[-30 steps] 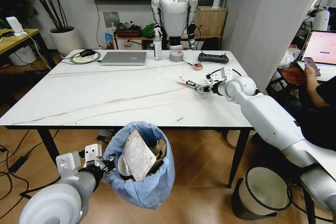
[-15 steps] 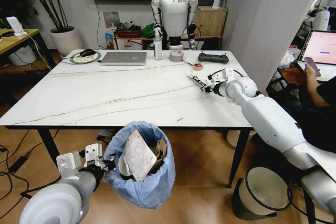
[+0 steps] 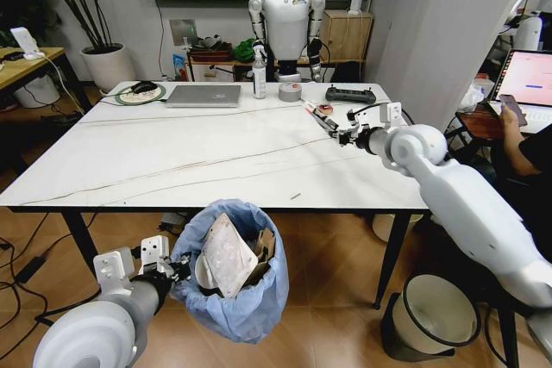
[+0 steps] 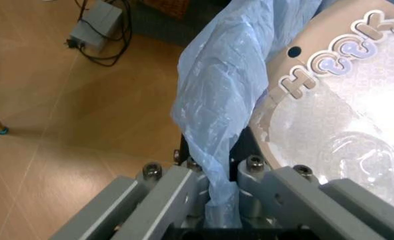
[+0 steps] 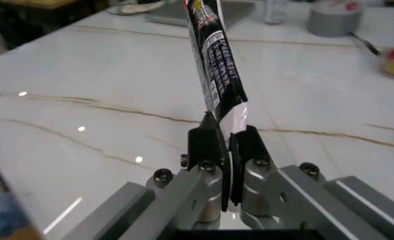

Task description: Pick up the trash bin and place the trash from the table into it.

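While the left gripper (image 4: 220, 200) hangs below the tabletop (image 3: 172, 161) edge, its fingers (image 4: 177, 190) are clamped on the blue bag rim of the trash bin (image 3: 231, 286), which hangs off the floor beside them. Cardboard and a white packet sit inside the bin. Right gripper (image 5: 224, 145) is raised above the tabletop's far right part, fingers pinched together on a black and white wrapper (image 5: 213, 65) that sticks out beyond the fingertips.
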### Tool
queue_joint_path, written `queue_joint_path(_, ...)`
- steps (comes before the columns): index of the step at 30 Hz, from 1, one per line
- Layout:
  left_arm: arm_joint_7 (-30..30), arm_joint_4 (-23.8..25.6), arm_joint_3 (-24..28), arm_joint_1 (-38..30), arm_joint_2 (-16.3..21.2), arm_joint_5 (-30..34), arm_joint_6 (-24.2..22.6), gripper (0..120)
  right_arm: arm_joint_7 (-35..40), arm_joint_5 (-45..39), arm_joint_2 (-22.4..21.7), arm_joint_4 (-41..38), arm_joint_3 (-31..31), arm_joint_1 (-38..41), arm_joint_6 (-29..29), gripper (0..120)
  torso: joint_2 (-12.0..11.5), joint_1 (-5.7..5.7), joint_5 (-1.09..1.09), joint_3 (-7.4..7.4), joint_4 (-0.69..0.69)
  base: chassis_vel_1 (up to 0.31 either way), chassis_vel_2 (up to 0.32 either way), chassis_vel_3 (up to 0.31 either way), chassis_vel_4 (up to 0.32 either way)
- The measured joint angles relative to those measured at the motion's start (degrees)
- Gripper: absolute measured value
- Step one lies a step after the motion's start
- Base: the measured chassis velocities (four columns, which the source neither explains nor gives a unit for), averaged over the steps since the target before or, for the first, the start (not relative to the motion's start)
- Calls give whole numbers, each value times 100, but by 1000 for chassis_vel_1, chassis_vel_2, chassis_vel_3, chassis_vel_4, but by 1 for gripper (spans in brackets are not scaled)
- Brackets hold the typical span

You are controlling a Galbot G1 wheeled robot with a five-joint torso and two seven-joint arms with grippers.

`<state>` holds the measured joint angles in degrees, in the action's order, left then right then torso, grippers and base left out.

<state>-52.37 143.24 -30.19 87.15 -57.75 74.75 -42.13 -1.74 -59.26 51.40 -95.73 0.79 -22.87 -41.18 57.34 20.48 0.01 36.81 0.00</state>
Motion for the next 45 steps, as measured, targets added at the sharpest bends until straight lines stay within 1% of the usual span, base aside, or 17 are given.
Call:
queue_joint_path(3,-1,-1,26,-33,19,-1,0,0,-835,-20,-410,-1027,-123,-426,303,0,0,-1,0,0,-1,0,0,0,0)
queue_joint_path(4,-1,-1,26,-33,19,-1,0,0,-835,-20,-410,-1027,-123,-426,303,0,0,-1,0,0,-1,0,0,0,0)
queue_joint_path(5,-1,-1,30,-39,22,-1,0,0,-999,-21,-517,-1265,-138,-508,377,0,0,-2,0,0,-1,0,0,0,0)
queue_joint_path(9,-2,-1,40,-44,17,-1,0,0,-2013,82,-905,-1995,-183,-632,636,0,0,-1,0,0,0,0,0,0,0)
queue_joint_path(11,-3,-1,40,-43,5,-1,0,0,-2559,264,-1089,-2225,-170,-611,782,0,0,-1,-1,0,0,0,0,0,0)
queue_joint_path(12,-3,-1,40,-43,5,-1,0,0,-2559,264,-1089,-2225,-170,-611,782,0,0,-1,-1,0,0,0,0,0,0)
queue_joint_path(14,-4,-1,46,-42,-5,-4,0,0,-3082,538,-1239,-2377,-122,-570,927,0,0,-1,0,0,-1,0,0,0,0)
queue_joint_path(16,-4,-1,61,-46,-12,-8,0,0,-3513,959,-1367,-2521,-88,-559,1016,0,0,-1,-1,0,0,0,0,0,0)
queue_joint_path(18,-4,0,82,-58,-16,-17,0,0,-3765,1410,-1431,-2604,-69,-570,1094,0,0,-1,-1,0,0,0,0,0,0)
queue_joint_path(19,-4,0,82,-58,-16,-17,0,0,-3765,1410,-1431,-2604,-69,-570,1094,0,0,-1,-1,0,0,0,0,0,0)
queue_joint_path(23,-5,-1,150,-112,-19,-26,0,0,-4139,2325,-1500,-2734,-66,-594,1258,0,0,0,0,1,0,0,0,0,0)
queue_joint_path(26,-5,-1,200,-147,-26,-40,0,0,-4470,2838,-1559,-2815,-103,-573,1474,0,0,0,0,1,0,0,0,0,0)
queue_joint_path(27,-5,-1,200,-147,-26,-40,0,0,-4470,2838,-1559,-2815,-103,-573,1474,0,0,0,0,1,0,0,0,0,0)
queue_joint_path(32,-5,-1,272,-170,-48,-93,0,0,-5081,3713,-1641,-2944,-240,-577,1833,0,0,0,-1,1,0,0,0,0,0)
queue_joint_path(41,-5,-1,367,-180,-71,-152,0,0,-4975,4147,-1654,-3041,-157,-731,1787,0,0,0,0,1,0,0,0,0,0)
queue_joint_path(45,-5,-1,378,-180,-75,-164,0,0,-4939,4333,-1705,-3038,-95,-836,1890,0,0,0,-1,1,0,0,0,0,0)
